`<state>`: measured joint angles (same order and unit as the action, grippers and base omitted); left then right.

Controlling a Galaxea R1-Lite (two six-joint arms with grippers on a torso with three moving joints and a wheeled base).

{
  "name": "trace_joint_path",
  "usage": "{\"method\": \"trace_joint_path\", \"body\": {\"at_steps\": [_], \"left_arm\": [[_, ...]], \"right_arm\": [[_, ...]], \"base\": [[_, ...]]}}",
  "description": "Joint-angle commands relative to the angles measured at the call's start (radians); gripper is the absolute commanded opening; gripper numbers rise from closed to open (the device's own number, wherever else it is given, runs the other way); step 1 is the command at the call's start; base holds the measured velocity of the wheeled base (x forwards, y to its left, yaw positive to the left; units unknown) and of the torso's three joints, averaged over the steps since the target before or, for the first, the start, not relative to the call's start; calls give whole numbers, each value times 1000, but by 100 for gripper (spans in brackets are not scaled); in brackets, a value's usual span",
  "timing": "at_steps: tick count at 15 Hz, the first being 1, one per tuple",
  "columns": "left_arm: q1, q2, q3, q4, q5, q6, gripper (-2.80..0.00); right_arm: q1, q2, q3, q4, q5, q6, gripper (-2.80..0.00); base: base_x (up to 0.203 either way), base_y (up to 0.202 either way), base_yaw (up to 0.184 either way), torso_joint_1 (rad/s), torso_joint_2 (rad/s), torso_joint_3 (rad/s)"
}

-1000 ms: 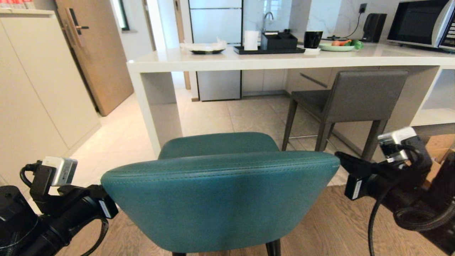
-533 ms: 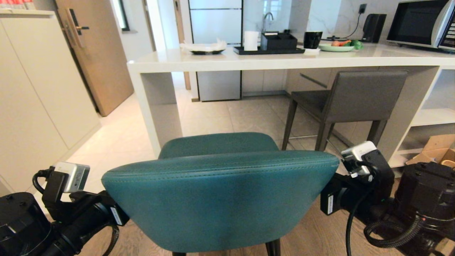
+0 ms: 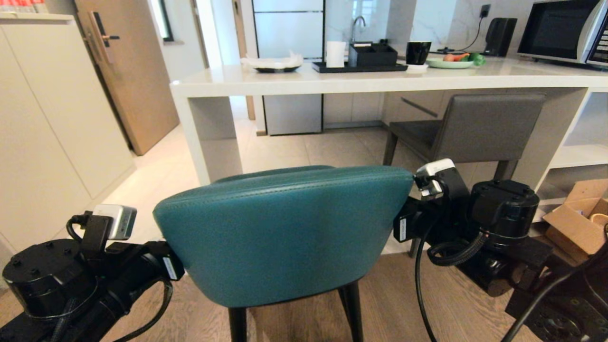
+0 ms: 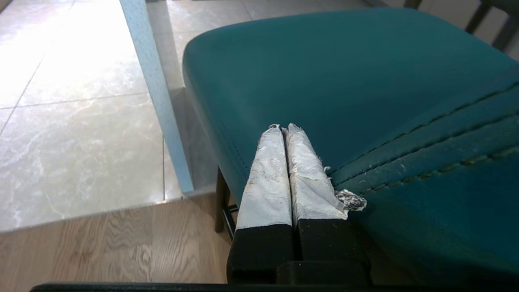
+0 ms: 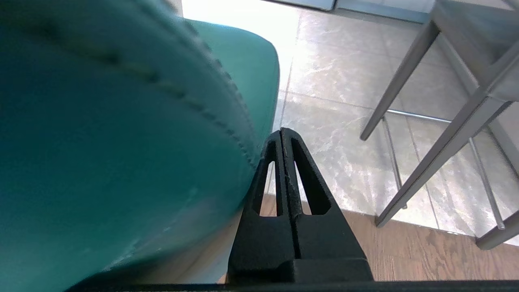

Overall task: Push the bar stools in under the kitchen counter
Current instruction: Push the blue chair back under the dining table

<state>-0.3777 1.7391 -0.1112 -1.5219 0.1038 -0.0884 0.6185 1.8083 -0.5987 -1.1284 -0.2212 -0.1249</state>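
The teal bar stool stands right before me with its curved back toward me, in front of the white kitchen counter. My left gripper is shut and empty, its taped fingers lying against the left end of the stool's back, over the seat. My right gripper is shut and empty too, pressed beside the right end of the teal back. The dark grey bar stool stands at the right, its seat under the counter top.
The counter's white side panel stands just left of the teal stool. White open shelves and a cardboard box are at the right. A tray, cup, plate and microwave sit on the counter.
Both arms have swung inward and forward against the ends of the teal stool's back. The stool has moved away from me toward the counter, and its black legs now show.
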Motion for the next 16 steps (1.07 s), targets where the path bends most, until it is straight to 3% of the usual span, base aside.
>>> {"method": "trace_joint_path", "body": {"at_steps": [1,8,16], "left_arm": [[-4,68,-52,-8,-2,1,-280],[-8,188,-223,-8,19,5,-280],[44,284,-381,-8,23,13,-280]], "right_arm": [[5,20,-8,-5,10,-13,-280],[3,-52,62,-7,11,-17,-280],[-22,25,-5,-8,16,-12,-280]], "base": [[0,0,0,0,0,0],[0,0,0,0,0,0],[0,0,0,0,0,0]]}}
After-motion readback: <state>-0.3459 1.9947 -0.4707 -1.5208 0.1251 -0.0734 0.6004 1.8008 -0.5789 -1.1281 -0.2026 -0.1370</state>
